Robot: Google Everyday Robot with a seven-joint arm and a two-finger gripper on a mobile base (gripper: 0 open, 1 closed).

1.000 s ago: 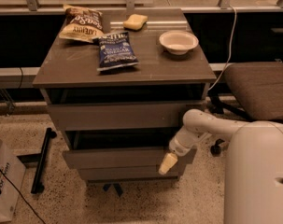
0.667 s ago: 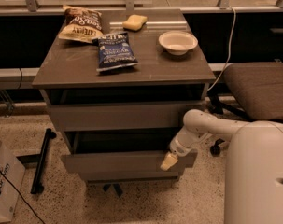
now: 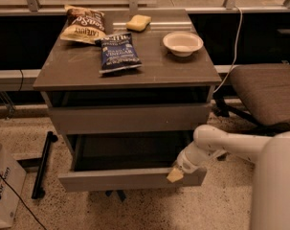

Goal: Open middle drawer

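Observation:
The middle drawer (image 3: 120, 179) of the grey-brown cabinet is pulled well out, and its dark grey interior (image 3: 130, 151) shows from above. Its flat, handle-less front faces me at the bottom of the camera view. My gripper (image 3: 175, 174), with a cream-coloured tip, sits on the top edge of that drawer front near its right end. My white arm (image 3: 216, 143) reaches to it from the right. The top drawer (image 3: 130, 119) above is partly open. Any drawer below the middle one is hidden.
On the cabinet top (image 3: 183, 71) lie two chip bags (image 3: 82, 25) (image 3: 118, 52), a yellow sponge (image 3: 138, 22) and a white bowl (image 3: 183, 42). A padded chair (image 3: 266, 92) stands to the right. A cardboard box (image 3: 3, 190) and a black bar (image 3: 41, 164) are on the floor at left.
The middle drawer has slid further out toward me, and my gripper has moved with its front edge.

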